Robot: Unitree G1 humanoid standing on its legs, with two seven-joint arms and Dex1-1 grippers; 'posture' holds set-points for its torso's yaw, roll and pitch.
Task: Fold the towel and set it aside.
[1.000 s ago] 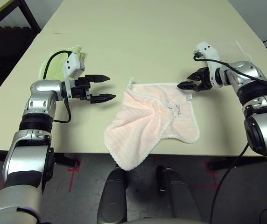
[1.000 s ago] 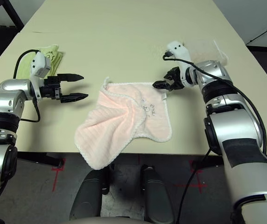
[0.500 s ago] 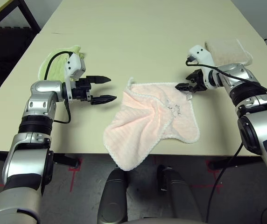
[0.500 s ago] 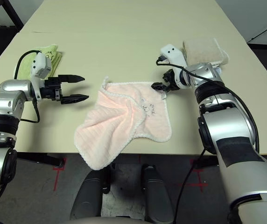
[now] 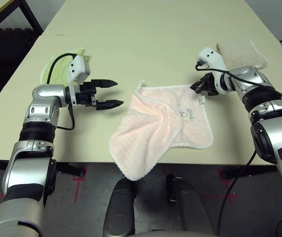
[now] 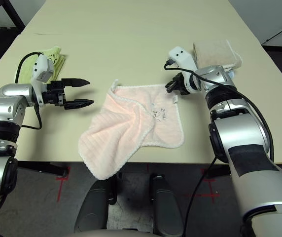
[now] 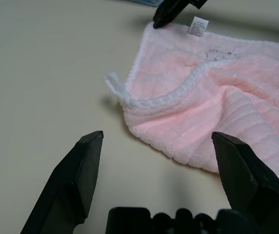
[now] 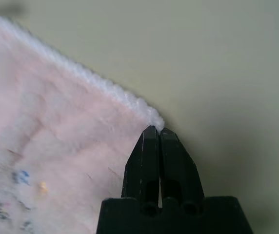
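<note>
Ribbed pink terry towel (image 5: 160,126) on a smooth matt table (image 5: 146,34).

Silver segmented forearms with black joint bands end in black two-fingered pincers; behind each pincer sits a white camera housing trailing a black cable.

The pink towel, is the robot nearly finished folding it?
Not nearly. The pink towel still lies rumpled, one corner hanging over the table's near edge, so no fold is done. The right claw has pinched shut on its far corner; the left claw waits open beside it. Folding and setting aside remain.
</note>
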